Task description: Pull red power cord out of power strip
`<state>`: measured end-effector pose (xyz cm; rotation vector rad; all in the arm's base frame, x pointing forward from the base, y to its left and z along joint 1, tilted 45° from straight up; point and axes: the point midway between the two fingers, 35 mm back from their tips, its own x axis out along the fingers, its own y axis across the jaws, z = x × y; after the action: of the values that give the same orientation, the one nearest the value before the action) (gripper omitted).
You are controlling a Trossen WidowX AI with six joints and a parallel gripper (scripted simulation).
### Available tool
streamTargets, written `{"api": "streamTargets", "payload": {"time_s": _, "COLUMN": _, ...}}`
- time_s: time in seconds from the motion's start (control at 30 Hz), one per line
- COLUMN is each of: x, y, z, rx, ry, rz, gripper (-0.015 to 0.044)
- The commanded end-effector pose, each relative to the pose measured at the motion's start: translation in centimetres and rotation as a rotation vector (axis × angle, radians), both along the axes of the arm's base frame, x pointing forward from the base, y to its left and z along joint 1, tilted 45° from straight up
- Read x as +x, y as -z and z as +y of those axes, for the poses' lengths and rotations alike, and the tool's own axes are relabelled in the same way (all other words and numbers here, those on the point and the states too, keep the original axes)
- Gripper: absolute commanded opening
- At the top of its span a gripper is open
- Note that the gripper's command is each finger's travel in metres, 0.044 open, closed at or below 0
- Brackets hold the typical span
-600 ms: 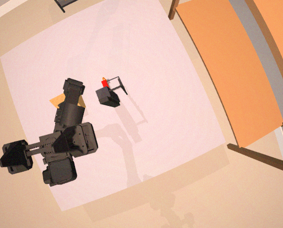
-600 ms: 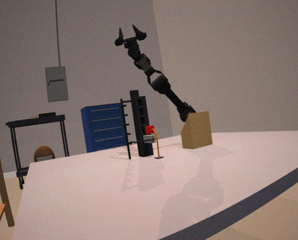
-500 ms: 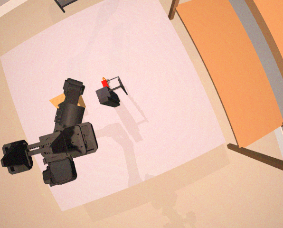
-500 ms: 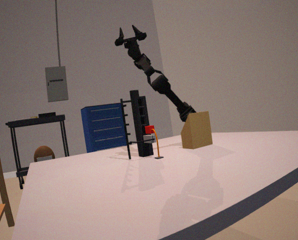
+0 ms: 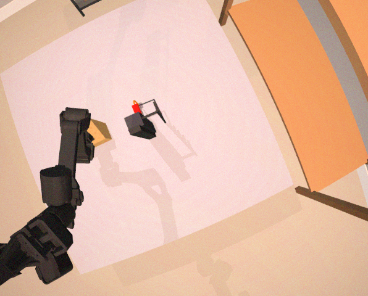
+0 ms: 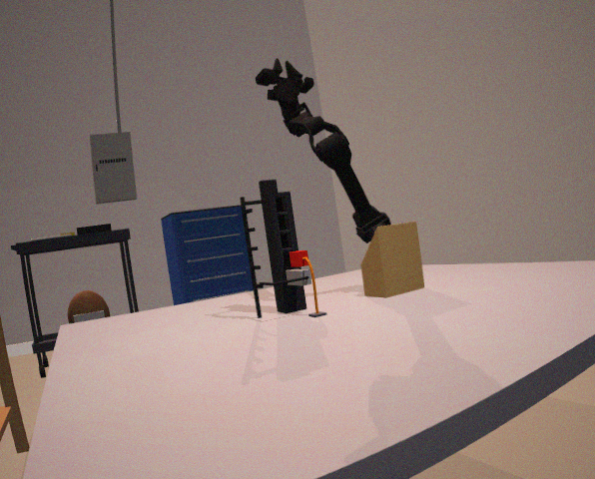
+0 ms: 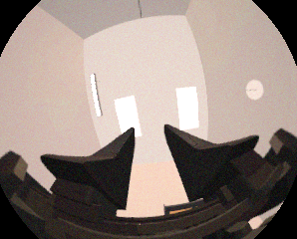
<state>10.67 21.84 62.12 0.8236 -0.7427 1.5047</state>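
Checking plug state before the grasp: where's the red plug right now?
In the exterior view the red plug sits on the right side of the upright black power strip, low down, near the table; the gripper is high above, holding nothing.

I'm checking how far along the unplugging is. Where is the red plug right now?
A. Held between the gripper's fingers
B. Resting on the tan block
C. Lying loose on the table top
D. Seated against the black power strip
D: the red plug sits against the upright black power strip, while the gripper is raised high above, holding nothing.
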Motion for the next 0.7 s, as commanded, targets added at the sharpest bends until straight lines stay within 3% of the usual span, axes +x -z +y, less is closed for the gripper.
{"api": "streamTargets", "payload": {"time_s": 0.0, "x": -4.7, "y": -1.7, "z": -2.4, "rx": 0.083, "ry": -0.17, "rz": -0.037, "gripper": 0.016}}
{"api": "streamTargets", "payload": {"time_s": 0.37, "x": -13.7, "y": -4.4, "z": -11.6, "rx": 0.296, "ry": -0.621, "rz": -0.113, "gripper": 0.016}}
{"api": "streamTargets", "payload": {"time_s": 0.67, "x": -16.6, "y": -4.9, "z": -21.0, "rx": 0.469, "ry": -0.969, "rz": -0.164, "gripper": 0.016}}
